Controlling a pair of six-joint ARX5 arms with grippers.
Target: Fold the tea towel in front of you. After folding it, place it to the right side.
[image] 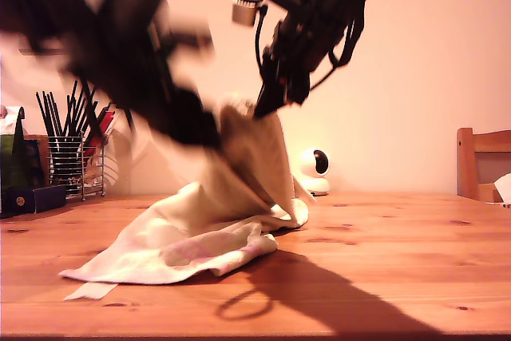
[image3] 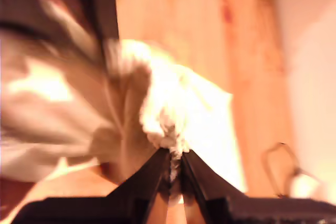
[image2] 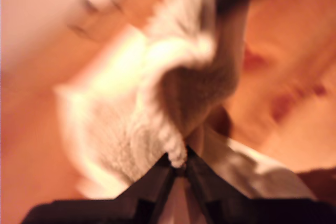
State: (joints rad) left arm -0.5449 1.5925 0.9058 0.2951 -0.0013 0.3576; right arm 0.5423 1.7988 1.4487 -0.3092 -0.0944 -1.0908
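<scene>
Towel point(image: 207, 237): cream cloth, pinched at two points of its raised edge. My first gripper point(image2: 178, 167) has its jaws clamped on a rolled hem; my second gripper point(image3: 176, 167) has its jaws clamped on a tuft of the same edge. Both wrist views are blurred. In the exterior view the lifted part hangs between two dark arms, one sharp, one smeared; which is which cannot be told. The rest trails onto the wooden counter point(image: 399, 261), left of centre. Far left in the exterior view: wire caddy of dark utensils point(image: 73, 149). Far centre: small white camera point(image: 314, 170). Far right: chair back point(image: 483, 164).
</scene>
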